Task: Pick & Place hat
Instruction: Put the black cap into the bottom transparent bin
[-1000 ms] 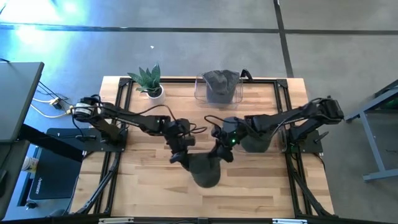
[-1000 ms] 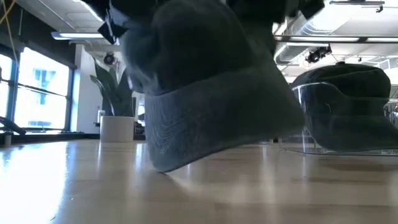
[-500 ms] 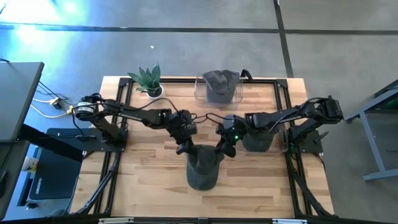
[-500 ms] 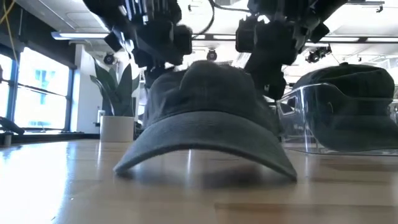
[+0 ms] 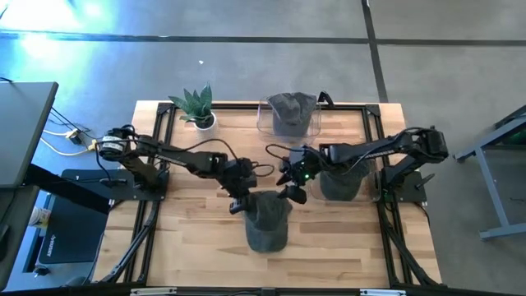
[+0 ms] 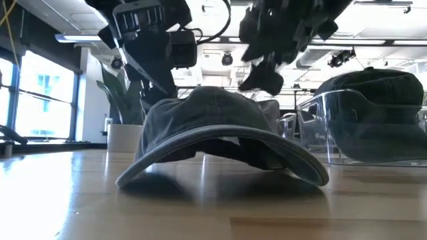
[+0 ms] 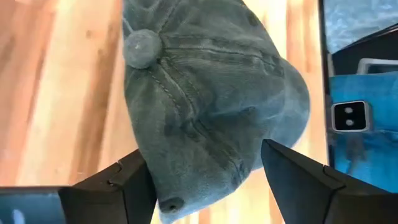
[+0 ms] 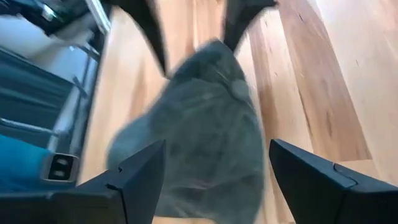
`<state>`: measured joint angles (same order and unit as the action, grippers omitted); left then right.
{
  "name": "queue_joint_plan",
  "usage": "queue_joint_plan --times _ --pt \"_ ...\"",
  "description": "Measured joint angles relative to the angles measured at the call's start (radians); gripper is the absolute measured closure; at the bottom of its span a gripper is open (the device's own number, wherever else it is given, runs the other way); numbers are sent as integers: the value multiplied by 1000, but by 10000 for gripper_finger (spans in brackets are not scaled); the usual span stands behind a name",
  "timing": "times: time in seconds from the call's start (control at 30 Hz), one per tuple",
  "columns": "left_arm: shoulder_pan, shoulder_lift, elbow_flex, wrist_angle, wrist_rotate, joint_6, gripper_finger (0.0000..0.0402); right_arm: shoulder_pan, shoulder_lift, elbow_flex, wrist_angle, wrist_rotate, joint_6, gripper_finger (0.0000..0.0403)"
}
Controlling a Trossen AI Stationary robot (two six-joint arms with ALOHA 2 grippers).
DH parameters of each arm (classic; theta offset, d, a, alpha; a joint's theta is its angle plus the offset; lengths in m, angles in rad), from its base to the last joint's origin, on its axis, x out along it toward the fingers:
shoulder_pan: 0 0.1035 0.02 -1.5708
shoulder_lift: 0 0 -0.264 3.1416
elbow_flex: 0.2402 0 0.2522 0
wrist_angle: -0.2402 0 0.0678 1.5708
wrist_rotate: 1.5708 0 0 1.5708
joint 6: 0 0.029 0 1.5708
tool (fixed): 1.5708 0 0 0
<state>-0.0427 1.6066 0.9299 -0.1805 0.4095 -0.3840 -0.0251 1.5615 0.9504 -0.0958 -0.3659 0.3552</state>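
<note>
The grey hat [image 5: 267, 220] now sits flat on the desk [image 5: 189, 247], down toward six o'clock from the middle of the top, brim pointing at the near edge. From table height it rests on its brim and crown with nothing under it and nothing gripping it.

The left hand [image 5: 237, 203] hovers just off the hat's ten o'clock corner, fingers spread apart and empty; its wrist camera looks past both fingers [image 7: 118, 180] at the crown and its button. The right hand [image 5: 292, 187] hangs just off the two o'clock corner, likewise spread wide and holding nothing. In the low view both hands are above the crown and not touching it.

Up at twelve o'clock on the desk a clear bin [image 5: 288, 122] holds another dark hat [image 5: 292, 108], and a further dark cap [image 5: 341, 179] lies at three o'clock under the right arm. A potted plant [image 5: 197, 108] stands at eleven o'clock.

What seems left, I'd judge, is for both arms to take hold of the hat again; whether more hats are meant to follow, I cannot tell from here.
</note>
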Motion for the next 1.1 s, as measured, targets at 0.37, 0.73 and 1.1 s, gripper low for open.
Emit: queue_joint_plan --times 0.37,0.73,1.1 --pt "2 -22 -14 139 156 -6 251 -37 179 -2 265 -211 -69 123" --pt "10 -116 -15 177 139 -14 380 -21 239 -2 492 -528 21 123" --pt "10 -151 -15 161 211 -17 392 24 197 -2 593 -666 218 232"
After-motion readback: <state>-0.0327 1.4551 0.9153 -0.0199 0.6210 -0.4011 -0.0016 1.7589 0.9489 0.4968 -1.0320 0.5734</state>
